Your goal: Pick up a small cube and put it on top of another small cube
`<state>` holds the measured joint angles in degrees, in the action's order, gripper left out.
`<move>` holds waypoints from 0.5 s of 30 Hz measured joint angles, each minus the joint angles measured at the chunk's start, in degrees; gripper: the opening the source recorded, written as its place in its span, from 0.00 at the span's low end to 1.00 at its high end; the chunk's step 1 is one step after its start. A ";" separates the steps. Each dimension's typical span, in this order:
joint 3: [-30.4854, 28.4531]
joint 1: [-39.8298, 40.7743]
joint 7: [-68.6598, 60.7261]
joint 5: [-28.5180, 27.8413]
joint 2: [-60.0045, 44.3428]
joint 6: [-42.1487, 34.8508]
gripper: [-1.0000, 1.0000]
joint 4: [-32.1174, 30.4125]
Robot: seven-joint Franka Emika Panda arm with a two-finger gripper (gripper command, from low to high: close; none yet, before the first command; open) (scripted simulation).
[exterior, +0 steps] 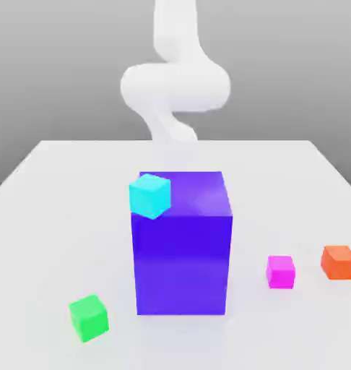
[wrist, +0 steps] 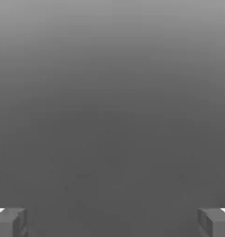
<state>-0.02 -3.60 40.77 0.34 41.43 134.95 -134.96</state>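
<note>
The small magenta cube (exterior: 280, 272) rests on the white table (exterior: 55, 217), toward the exterior view's right of the big blue-purple block (exterior: 182, 242). A cyan cube (exterior: 149, 195) sits at the block's upper corner on the exterior view's left. A green cube (exterior: 89, 317) lies near the front, on the exterior view's left. An orange cube (exterior: 339, 261) lies just beyond the magenta one. My white arm (exterior: 175, 87) rises behind the block. In the hand view my gripper (wrist: 112, 223) is open, its fingertips (wrist: 10, 222) far apart with nothing between them, facing plain grey.
The tall blue-purple block stands mid-table as the main obstacle. The table's far edge (exterior: 178, 142) runs behind the arm, and bare surface lies in front of the magenta and orange cubes.
</note>
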 joint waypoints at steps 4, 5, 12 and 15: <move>-0.04 -6.84 -9.53 0.52 -8.54 5.97 0.50 -5.80; 0.05 -8.41 -11.90 0.71 -10.63 7.42 0.50 -7.20; 2.08 -18.52 -28.78 2.09 -25.51 17.74 0.50 -17.15; 3.76 -22.30 -35.92 2.15 -32.24 22.40 0.50 -21.57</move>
<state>3.73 -25.89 4.85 2.50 9.19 157.35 -156.53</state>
